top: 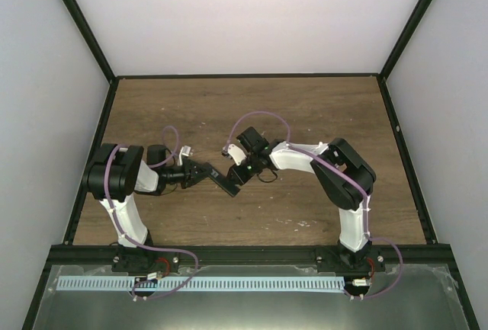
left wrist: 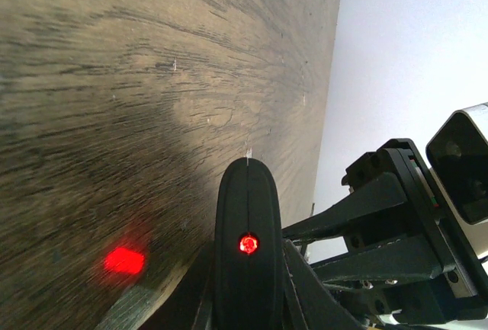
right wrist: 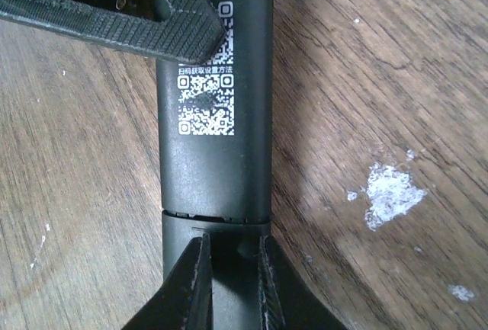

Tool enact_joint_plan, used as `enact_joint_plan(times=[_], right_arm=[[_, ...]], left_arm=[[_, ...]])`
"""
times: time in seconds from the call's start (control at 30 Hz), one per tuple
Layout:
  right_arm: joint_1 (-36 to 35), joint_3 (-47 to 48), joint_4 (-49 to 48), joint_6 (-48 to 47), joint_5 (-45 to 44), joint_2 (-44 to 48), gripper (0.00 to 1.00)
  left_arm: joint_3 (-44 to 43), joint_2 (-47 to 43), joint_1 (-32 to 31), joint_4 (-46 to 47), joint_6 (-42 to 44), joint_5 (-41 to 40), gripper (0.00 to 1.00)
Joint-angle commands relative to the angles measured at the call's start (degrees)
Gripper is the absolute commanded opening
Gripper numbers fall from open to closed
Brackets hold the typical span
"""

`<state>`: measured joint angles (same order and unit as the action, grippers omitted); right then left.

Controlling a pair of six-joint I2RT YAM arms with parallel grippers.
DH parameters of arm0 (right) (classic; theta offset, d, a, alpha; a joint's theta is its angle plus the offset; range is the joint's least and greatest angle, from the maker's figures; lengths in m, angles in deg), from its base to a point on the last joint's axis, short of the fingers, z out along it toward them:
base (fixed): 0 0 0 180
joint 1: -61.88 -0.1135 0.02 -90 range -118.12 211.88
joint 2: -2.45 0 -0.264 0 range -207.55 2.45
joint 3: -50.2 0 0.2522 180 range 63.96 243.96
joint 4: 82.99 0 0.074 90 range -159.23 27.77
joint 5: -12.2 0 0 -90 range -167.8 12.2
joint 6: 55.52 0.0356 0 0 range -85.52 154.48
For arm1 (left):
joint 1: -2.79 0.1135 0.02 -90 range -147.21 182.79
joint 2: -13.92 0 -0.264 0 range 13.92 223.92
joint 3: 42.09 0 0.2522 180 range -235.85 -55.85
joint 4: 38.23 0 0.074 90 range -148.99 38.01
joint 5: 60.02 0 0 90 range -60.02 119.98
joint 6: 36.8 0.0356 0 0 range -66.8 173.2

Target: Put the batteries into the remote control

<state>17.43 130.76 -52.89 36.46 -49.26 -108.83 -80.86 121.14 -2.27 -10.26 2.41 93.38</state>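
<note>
Slippage is my worry — the remote control [right wrist: 213,155] is held between my arms over the tabletop [right wrist: 366,78], clamped in my left fingers [right wrist: 152,21], and if my right fingers [right wrist: 194,284], set slightly apart over its cover end, shove the seam too hard, it could twist loose and drop. Whether the right pair actually pinches anything I cannot tell. The remote looks a slim matte-black bar, back face showing a white QR label [right wrist: 206,101], a red light [left wrist: 248,244] glowing at its tip — no batteries in view.
</note>
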Motion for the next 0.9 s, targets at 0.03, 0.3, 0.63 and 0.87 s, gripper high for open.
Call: enact_joint_plan(times=[0.03,0.3,0.63,0.87], right_arm=[[-0.97,-0.93,2.82,-1.03,-5.41,-3.79,0.10],[-0.55,-3.95,2.80,2.55,-7.37,6.23,0.13],[-0.61,-10.94,4.02,4.46,-4.56,11.51,0.21],[-0.65,-11.82,2.38,5.43,-3.33,10.48,0.25]], left_arm=[[0.05,1.07,-0.78,2.05,1.06,1.02,0.00],[0.00,0.80,-0.83,1.90,1.08,0.94,0.00],[-0.25,0.89,-0.81,1.42,1.28,0.93,0.00],[-0.45,0.93,-0.78,1.08,1.35,0.85,0.00]])
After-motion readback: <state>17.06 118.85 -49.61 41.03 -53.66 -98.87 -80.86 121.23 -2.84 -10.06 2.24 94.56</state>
